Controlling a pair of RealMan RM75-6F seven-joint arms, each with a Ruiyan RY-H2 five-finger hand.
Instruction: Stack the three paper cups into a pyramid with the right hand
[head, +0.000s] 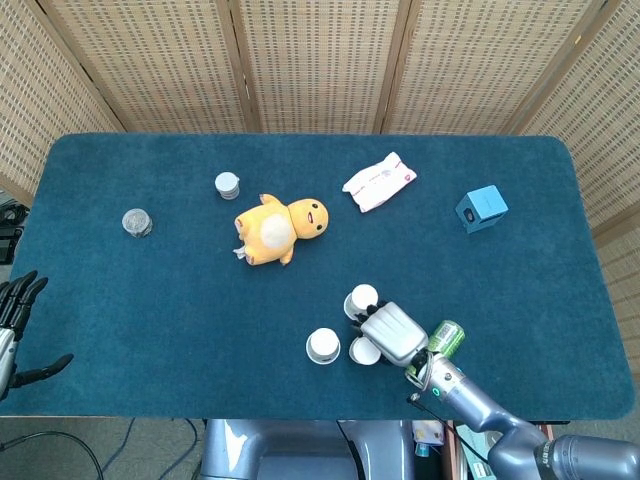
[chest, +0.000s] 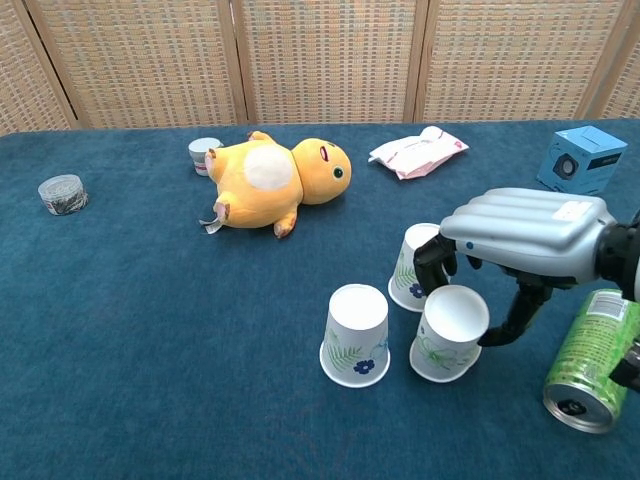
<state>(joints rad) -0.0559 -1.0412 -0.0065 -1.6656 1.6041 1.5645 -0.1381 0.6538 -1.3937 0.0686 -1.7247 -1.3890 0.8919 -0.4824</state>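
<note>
Your right hand (chest: 520, 235) reaches in from the table's (head: 150, 300) near right, palm down, fingers wrapped around an upturned paper cup (chest: 450, 334) standing on the cloth. A second cup (chest: 358, 335) stands just left of it and a third (chest: 412, 268) just behind. A green can (chest: 592, 360) lies close on the right. Your left hand (head: 15, 320) hangs with fingers spread off the near left edge.

Plush duck (head: 278, 225), green can (chest: 592, 361), blue box (head: 481, 208)
</note>
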